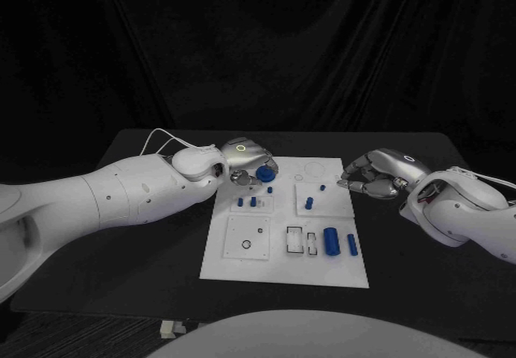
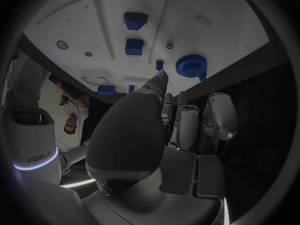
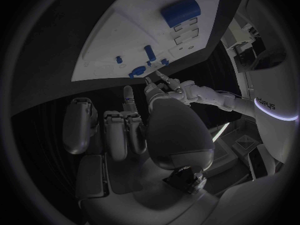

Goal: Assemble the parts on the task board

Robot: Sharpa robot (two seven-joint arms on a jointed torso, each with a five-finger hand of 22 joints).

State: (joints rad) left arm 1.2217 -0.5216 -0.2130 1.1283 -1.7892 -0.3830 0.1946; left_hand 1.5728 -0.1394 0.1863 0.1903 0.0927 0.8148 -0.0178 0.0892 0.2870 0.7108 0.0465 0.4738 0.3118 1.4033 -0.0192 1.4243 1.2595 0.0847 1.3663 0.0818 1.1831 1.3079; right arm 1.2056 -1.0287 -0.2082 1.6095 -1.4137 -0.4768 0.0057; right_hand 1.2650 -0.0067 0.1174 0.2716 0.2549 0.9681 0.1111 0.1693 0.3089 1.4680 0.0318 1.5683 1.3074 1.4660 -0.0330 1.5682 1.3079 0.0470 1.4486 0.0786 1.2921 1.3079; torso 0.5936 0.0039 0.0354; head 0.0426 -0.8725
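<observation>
The white task board point(image 1: 282, 257) lies in the middle of the black table. A blue gear point(image 1: 265, 174) sits at its far left corner, and my left hand point(image 1: 247, 158) hovers right over it. In the left wrist view the thumb tip point(image 2: 161, 77) is close beside the gear point(image 2: 189, 65) and the other fingers are bent back, holding nothing. My right hand point(image 1: 371, 175) hangs at the board's far right edge with its fingers curled in on nothing. Small blue pegs point(image 1: 255, 201) stand near the gear, and another peg point(image 1: 309, 202) stands mid-board.
Two blue cylinders point(image 1: 332, 243) lie side by side near the board's right edge, next to rectangular slots point(image 1: 294, 239). A square panel with a round hole point(image 1: 248, 237) takes the front left. The black table point(image 1: 140, 261) runs wide on both sides.
</observation>
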